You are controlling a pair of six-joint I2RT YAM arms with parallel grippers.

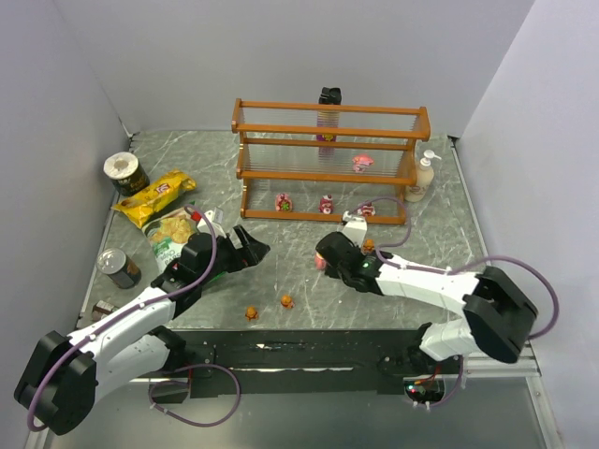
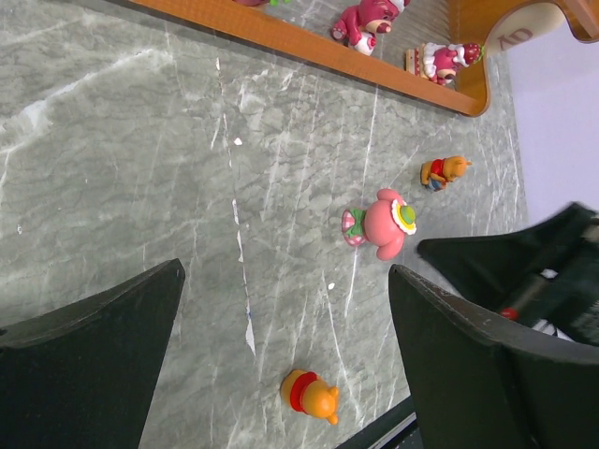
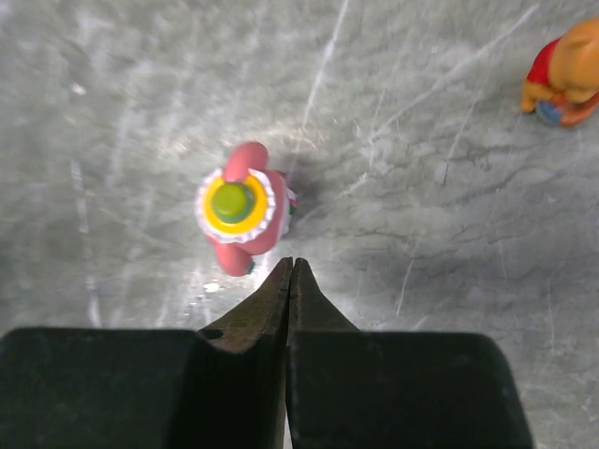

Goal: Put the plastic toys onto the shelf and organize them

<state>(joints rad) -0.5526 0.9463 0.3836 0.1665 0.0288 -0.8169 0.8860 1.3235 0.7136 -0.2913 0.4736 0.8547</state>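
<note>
The right gripper is pointing at a pink toy that is lying on the table in front of the shelf, short of its bottom tier. The jaws are pressing flat together with nothing between them. The toy is sitting just beyond the tips, not touching them. In my judgement this closure is gripping nothing, so the jaws will need to part and straddle the toy's body before any lift.

The left gripper is hanging farther out from the shelf front, its jaws spread wide and carrying nothing. It is probably keeping clear so that the two arms are not crossing.

An orange toy is lying nearer the shelf than the pink toy. A second orange toy and a third orange toy are lying farthest out from it.

The shelved pink toys are standing spaced along the tiers, with the bottom tier taking three in a row. That is leaving gaps for the four toys on the table.
</note>
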